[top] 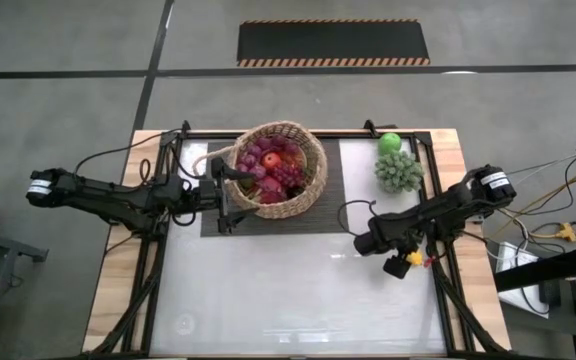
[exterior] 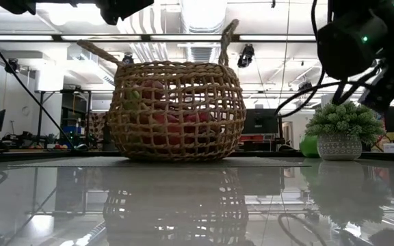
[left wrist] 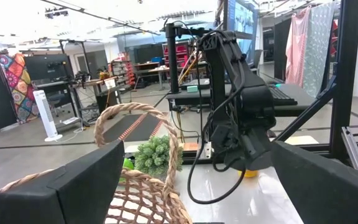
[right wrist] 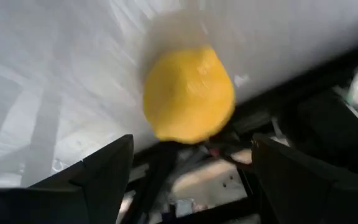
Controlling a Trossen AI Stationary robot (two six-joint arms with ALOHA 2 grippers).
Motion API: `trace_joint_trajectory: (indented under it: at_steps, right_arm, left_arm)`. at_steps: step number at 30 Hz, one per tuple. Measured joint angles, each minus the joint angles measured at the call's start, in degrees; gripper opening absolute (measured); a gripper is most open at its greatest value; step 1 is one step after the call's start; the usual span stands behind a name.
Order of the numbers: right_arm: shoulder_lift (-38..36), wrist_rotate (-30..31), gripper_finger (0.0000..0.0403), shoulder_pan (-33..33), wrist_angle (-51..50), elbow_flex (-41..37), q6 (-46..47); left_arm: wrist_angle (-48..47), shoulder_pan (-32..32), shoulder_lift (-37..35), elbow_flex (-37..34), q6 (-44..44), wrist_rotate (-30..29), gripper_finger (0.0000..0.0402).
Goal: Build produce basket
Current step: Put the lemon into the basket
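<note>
**One basket, filled; one lemon outside it**

One round tan wicker basket (top: pixel 286 170) with two loop handles stood on a dark mat (top: pixel 336 190), holding red and purple fruit. One yellow lemon (right wrist: pixel 188 94) lay beyond the right gripper (top: pixel 400 262), whose fingers were spread. One green apple (top: pixel 389 143) sat beside one leafy plant (top: pixel 398 170). The left gripper (top: pixel 230 190) was open at the basket's rim.

Round tan woven wicker basket (top: pixel 286 170) with an open lattice weave, on a dark grey mat (top: pixel 334 195). Inside: purple grape bunches (top: pixel 286 176) and a red apple (top: pixel 271 158) (other pieces read pinkish-red, hard to tell). Bright green apple (top: pixel 389 143) beside a grey-green spiky clump (top: pixel 398 170). Yellow lemon (right wrist: pixel 188 94) against the glossy white tabletop (top: pixel 288 290). Both arms dark.
</note>
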Motion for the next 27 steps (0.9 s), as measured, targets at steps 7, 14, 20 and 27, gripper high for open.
trace_joint_trajectory:
  at_steps: [7, 14, 20, 27]
  right_arm:
    - [0.02, 0.52, 0.0302, 0.00, 9.48, -4.50, 0.21]
    - [0.02, 0.68, 0.0238, 0.00, 10.73, -5.94, 0.99]
    - [0.02, 0.38, 0.0154, 0.00, 10.72, -5.94, 2.73]
    - [-0.05, 0.25, 0.0136, 0.01, 10.81, -3.58, 2.16]
  left_arm:
    - [0.02, 0.00, 0.00, 0.00, 0.02, 0.00, 0.0388]
    - [0.00, 0.00, 0.00, -0.02, 0.02, 0.00, 0.0388]
    - [0.02, 0.00, 0.00, -0.02, 0.02, 0.00, 0.0388]
    - [0.02, 0.00, 0.00, -0.04, 0.02, -0.01, 0.0388]
